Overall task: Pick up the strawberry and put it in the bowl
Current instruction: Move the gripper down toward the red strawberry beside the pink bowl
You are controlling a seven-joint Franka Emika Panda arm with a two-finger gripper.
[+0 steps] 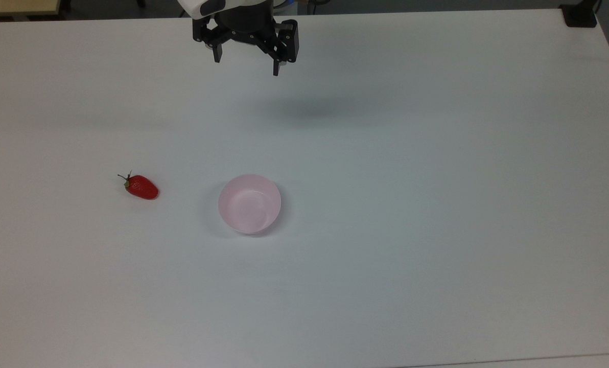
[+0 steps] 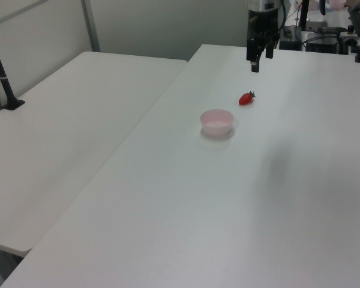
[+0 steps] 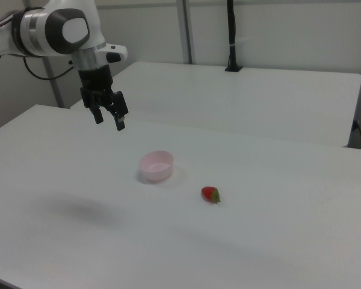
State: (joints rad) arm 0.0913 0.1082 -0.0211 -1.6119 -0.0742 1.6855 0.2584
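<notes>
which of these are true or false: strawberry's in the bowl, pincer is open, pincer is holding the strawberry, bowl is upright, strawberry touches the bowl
1. The strawberry is in the bowl. False: it lies on the table, to the bowl's left in the top view.
2. The pincer is open. True.
3. The pincer is holding the strawberry. False: it hangs above the table, holding nothing, well away from the strawberry.
4. The bowl stands upright, with nothing in it. True.
5. The strawberry touches the bowl. False: bare table shows between them.
</notes>
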